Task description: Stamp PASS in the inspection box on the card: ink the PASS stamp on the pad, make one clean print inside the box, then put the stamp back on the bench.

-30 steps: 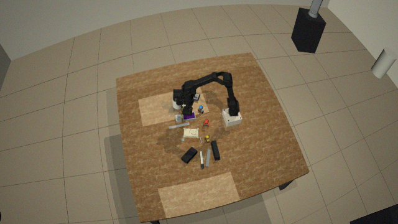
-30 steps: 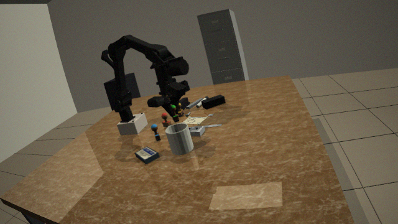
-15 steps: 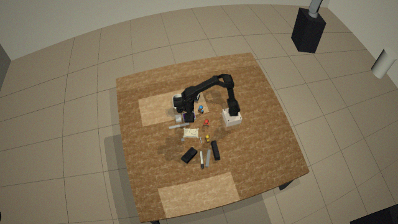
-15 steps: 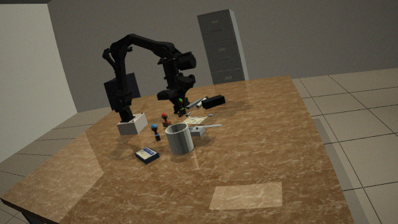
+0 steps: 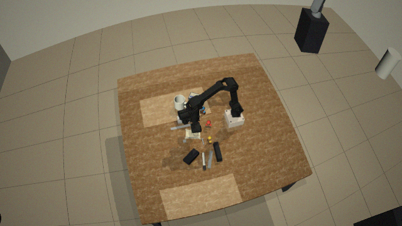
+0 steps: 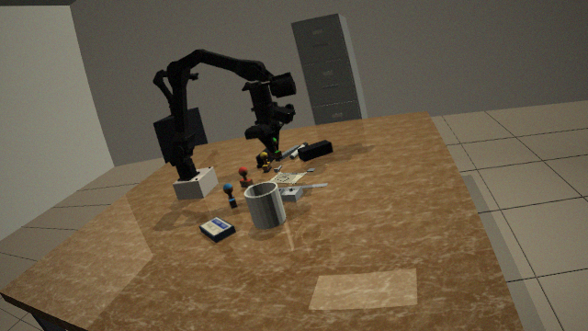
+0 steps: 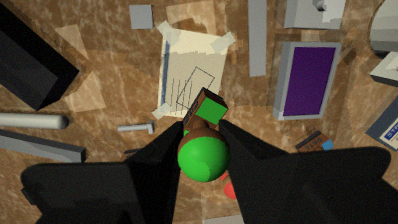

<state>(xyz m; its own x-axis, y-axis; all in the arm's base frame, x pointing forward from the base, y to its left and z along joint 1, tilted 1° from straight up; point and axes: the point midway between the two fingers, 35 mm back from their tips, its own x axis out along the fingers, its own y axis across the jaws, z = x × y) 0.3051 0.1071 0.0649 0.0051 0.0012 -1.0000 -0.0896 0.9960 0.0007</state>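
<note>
My gripper (image 6: 275,148) (image 7: 200,126) is shut on the green-knobbed stamp (image 6: 274,140) (image 7: 203,156), whose dark block with a green top points away from the wrist camera. Any lettering on the block is too small to read. The stamp is over the lower right part of the card (image 5: 188,135) (image 6: 296,176) (image 7: 200,59); its height above it is hard to tell. The card is taped at its corners. Its outlined tilted box (image 7: 205,72) is partly hidden by the stamp; no print shows in the visible part. The purple ink pad (image 7: 309,80) lies right of the card in the wrist view.
Red (image 5: 208,122) (image 6: 243,171), blue (image 5: 203,108) (image 6: 228,188) and yellow (image 5: 210,138) (image 6: 264,156) knobbed stamps stand near the arm. A mug (image 5: 179,105) (image 6: 266,209), a stamp pad box (image 6: 217,229), a grey bar (image 7: 257,40) and a black block (image 5: 191,156) (image 6: 315,151) surround the card.
</note>
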